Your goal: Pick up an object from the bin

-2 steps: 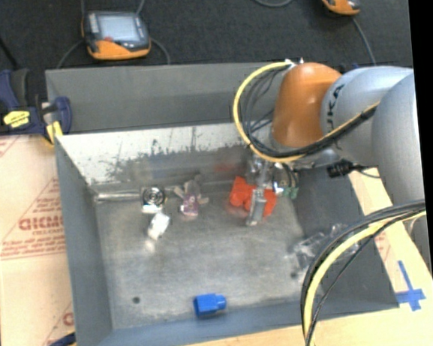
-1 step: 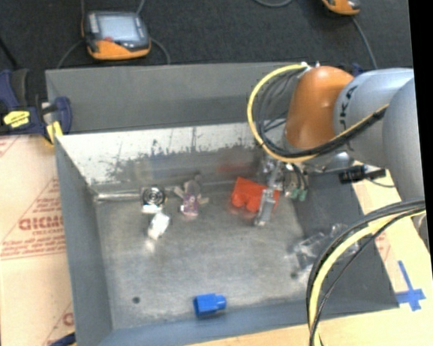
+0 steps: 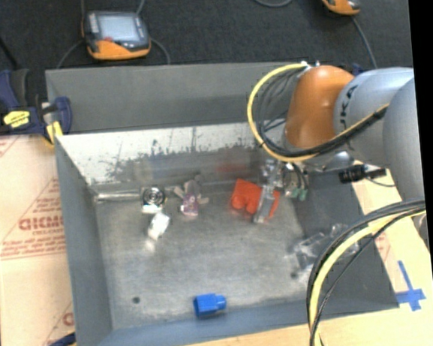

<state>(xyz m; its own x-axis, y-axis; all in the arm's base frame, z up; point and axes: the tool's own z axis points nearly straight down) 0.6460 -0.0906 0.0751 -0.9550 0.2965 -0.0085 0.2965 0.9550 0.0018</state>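
**Just beside the orange-red block**

Right now my jaws are low in the grey metal bin [image 3: 83, 240], a little right of centre in the frame and close under the back wall. They sit just beside the small orange-red plastic block [image 3: 242, 195], at its right edge. Whether they touch it I cannot tell. Nor can I tell whether they are open or closed, as my orange-covered wrist [image 3: 313, 115] hangs right above them.

Left of the block, along the same strip by the back wall, lies a small pinkish-purple piece [image 3: 190, 203]. Further left is a shiny round metal piece [image 3: 152, 196], with a small white piece [image 3: 158, 225] just below it.

A small blue rectangular block [image 3: 210, 305] rests alone at the lower middle of the frame, near the front wall and well apart from everything else. A crumpled clear plastic scrap [image 3: 310, 247] lies on the floor of the bin at the lower right, below my jaws.
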